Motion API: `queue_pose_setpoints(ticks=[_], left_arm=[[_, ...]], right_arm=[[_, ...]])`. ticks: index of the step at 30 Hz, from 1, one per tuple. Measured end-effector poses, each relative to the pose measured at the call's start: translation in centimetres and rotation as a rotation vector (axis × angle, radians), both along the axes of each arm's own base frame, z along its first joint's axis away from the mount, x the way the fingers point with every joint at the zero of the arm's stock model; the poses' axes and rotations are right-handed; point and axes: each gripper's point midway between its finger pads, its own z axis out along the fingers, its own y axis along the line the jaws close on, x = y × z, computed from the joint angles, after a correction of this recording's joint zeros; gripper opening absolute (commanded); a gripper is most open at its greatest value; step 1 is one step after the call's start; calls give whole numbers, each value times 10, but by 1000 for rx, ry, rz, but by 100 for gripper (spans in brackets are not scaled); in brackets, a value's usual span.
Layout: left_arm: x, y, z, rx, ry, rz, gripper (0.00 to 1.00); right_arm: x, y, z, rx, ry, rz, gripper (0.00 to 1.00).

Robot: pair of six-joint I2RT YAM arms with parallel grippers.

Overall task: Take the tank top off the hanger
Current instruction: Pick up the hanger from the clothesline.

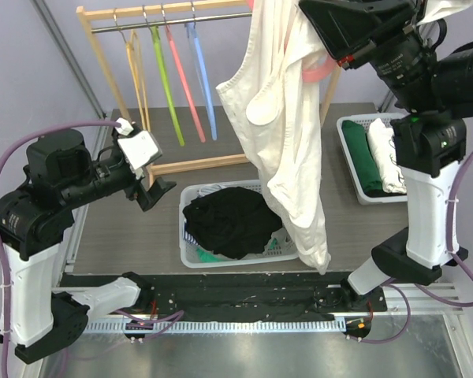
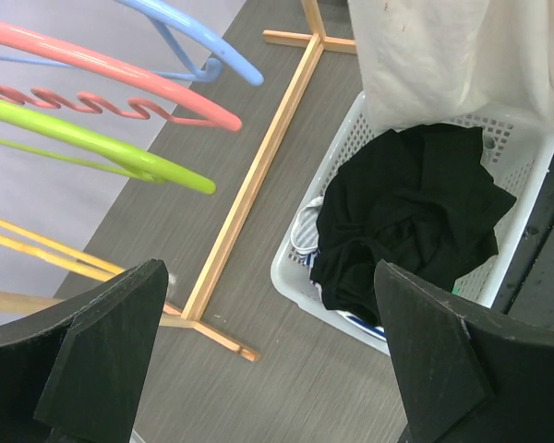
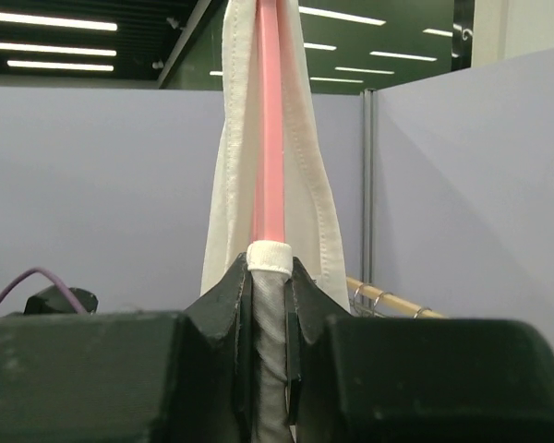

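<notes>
A white tank top (image 1: 284,134) hangs from a pink hanger (image 1: 319,72) held high above the table's right half. My right gripper (image 1: 322,43) is shut on the hanger. In the right wrist view the gripper (image 3: 270,277) clamps a white-wrapped stretch of the hanger (image 3: 270,138), and a strap of the tank top (image 3: 229,166) drapes over the pink bar above the jaws. The garment's hem reaches down past the near edge of the white basket (image 1: 191,253). My left gripper (image 1: 154,193) hovers open and empty to the left of that basket; its jaws (image 2: 268,305) frame bare table.
A wooden rack (image 1: 102,59) at the back left carries yellow, green (image 1: 167,87), pink and blue hangers. The white basket (image 2: 291,277) holds black clothing (image 1: 229,220). A second basket (image 1: 348,150) at the right holds folded green and white clothes.
</notes>
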Motion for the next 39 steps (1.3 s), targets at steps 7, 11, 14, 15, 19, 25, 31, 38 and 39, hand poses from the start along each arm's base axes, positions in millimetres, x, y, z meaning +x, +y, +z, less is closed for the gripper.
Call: queue_pose_setpoints(ticks=[7,11,14,15,19,25,31,38,39], left_arm=[[-4,3,3,-16,-5,3,100],[-6,2,3,-30,4,0,100],[-7,1,2,-35,13,-4,100],[-7,1,2,-37,14,-5,99],[-9,-1,3,-45,20,-16,100],[-11,-1,5,-58,22,-18,100],[-19,2,11,-69,8,-21,100],[-52,8,31,-110,-36,-76,100],[-58,10,36,-120,-55,-83,100]], right_arm=[[-7,-15,36,175,-85,8,1],[-29,-33,61,280,-165,19,1],[-44,-43,72,331,-206,43,1],[-47,-44,73,337,-207,51,1],[-44,-33,64,299,-158,109,1],[10,29,-19,28,125,192,1],[52,93,-164,-336,473,173,1],[9,108,-260,-691,541,159,1],[-1,105,-269,-731,538,163,1]])
